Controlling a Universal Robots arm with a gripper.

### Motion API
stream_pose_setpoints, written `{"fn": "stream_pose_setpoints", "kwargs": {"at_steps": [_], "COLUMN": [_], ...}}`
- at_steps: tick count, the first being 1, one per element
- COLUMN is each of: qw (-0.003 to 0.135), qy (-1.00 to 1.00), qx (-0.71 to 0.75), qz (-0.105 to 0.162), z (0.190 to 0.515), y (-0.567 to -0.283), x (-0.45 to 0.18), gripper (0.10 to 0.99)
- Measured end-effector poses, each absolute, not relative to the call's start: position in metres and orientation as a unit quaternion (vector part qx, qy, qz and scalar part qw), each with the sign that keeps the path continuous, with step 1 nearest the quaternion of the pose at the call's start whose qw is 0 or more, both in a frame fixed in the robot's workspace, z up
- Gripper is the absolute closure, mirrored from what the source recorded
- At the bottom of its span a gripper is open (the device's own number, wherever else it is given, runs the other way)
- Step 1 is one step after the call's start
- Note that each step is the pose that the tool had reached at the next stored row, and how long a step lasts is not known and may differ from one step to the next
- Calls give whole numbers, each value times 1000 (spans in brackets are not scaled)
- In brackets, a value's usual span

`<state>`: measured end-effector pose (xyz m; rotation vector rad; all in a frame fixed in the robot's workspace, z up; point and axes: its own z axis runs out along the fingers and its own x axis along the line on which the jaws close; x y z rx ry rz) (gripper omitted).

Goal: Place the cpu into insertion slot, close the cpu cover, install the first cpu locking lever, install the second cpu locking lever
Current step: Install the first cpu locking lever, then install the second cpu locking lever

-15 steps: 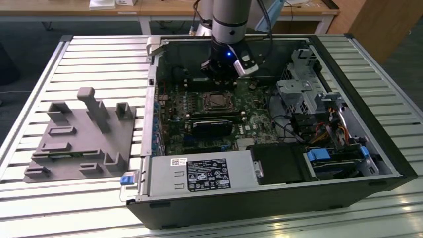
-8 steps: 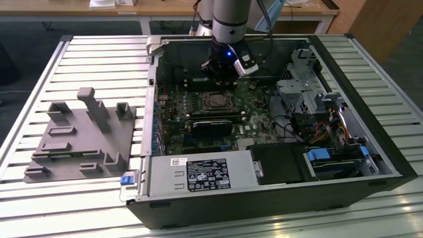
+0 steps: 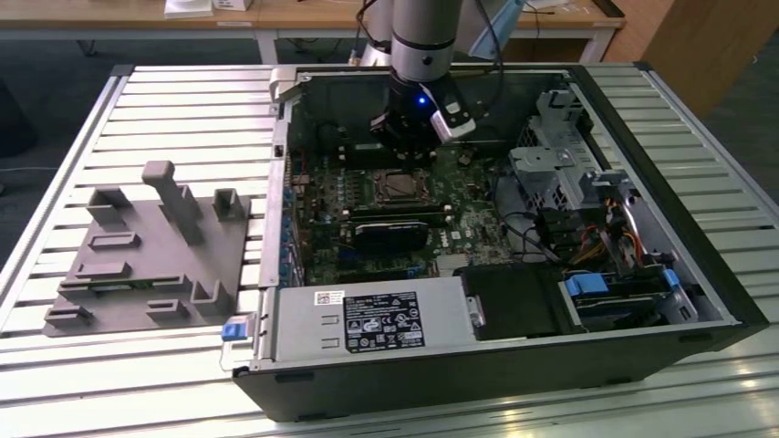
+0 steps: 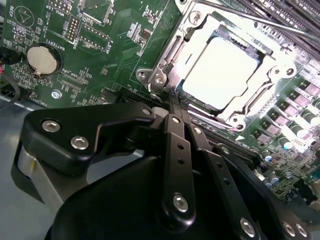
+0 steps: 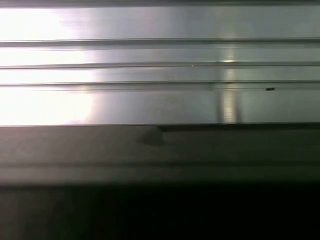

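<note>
cpu (image 4: 224, 75), seated in insertion slot (image 4: 280, 87), just beyond the fingertips

thin, light, stiff; pins fragile, metal top likely slippery, best taken by opposite edges; cpu cover (image 4: 172, 52) framing it; gripper (image 4: 176, 105) fingers pressed together, holding nothing; green motherboard (image 4: 100, 45) around.

The arm (image 3: 426, 36) is a silvery-grey tube ending in a black wrist with a small blue light. The gripper (image 4: 176, 102) has glossy black linkages and slim black fingers (image 4: 173, 150), fastened by silver screws.
</note>
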<state>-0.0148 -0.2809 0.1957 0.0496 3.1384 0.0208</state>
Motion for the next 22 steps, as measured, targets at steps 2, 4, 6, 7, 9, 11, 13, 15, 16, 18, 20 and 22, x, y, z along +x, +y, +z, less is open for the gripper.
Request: {"fn": "stream_pose_setpoints", "kwargs": {"at_steps": [2, 4, 6, 7, 9, 11, 13, 15, 16, 18, 20, 22], "qw": [2, 2, 2, 2, 2, 2, 2, 2, 2, 2, 2, 2], "qy": [1000, 1000, 1000, 1000, 1000, 1000, 1000, 1000, 1000, 1000, 1000, 1000], "qx": [16, 16, 16, 16, 16, 16, 16, 16, 16, 16, 16, 16], "qz": [7, 8, 7, 7, 7, 7, 7, 7, 7, 7, 7, 7], "z": [196, 200, 207, 210, 212, 212, 212, 212, 212, 212, 212, 212], "y": [-281, -280, -281, -281, -281, -281, -282, -282, -282, -283, -283, -283], "x": [-15, -14, -15, -15, -15, -15, -15, -15, -15, -14, -14, -14], "gripper": [980, 980, 980, 980, 980, 980, 980, 980, 980, 980, 980, 980]}}
